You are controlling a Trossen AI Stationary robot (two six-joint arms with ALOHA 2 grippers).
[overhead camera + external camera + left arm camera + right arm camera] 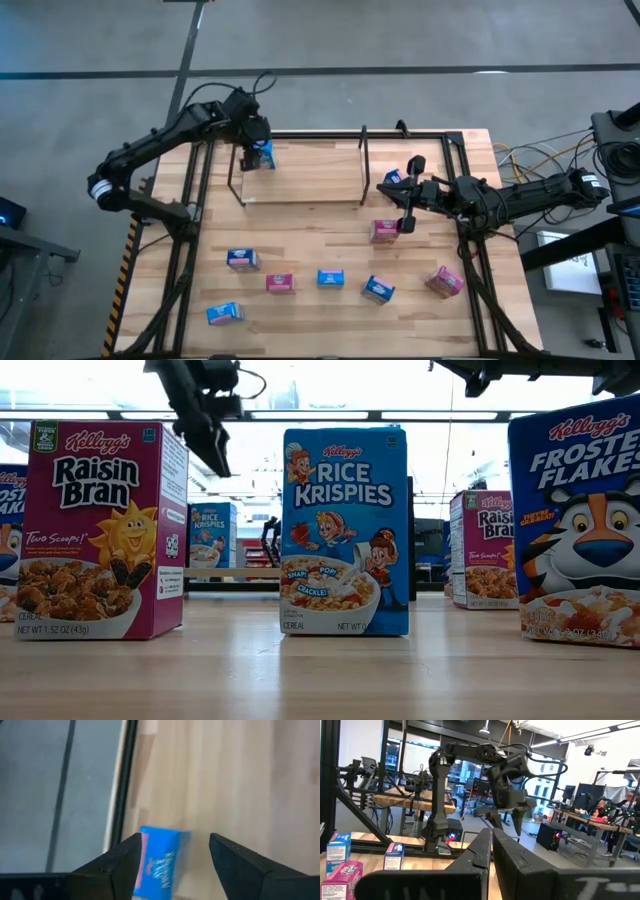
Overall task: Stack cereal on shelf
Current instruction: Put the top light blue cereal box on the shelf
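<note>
A blue cereal box (265, 155) stands upright on the pale wood panel (300, 178) at the left end of the black rod shelf (363, 160). It also shows far back in the low view (208, 535). My left gripper (250, 152) hangs open above it, fingers pointing down. In the low view it (213, 452) is clear of the box top. In the left wrist view the box (160, 862) shows below the gap between the fingers. My right gripper (390, 190) is shut and empty over the table's right part, near a blue box (393, 177) and a pink box (385, 230).
Several loose boxes stand on the near half of the table: blue ones (242, 259), (331, 278), (378, 289), (225, 313) and pink ones (280, 283), (445, 281). Slanted black arm frames (185, 250) run along both table sides. The shelf panel right of the placed box is bare.
</note>
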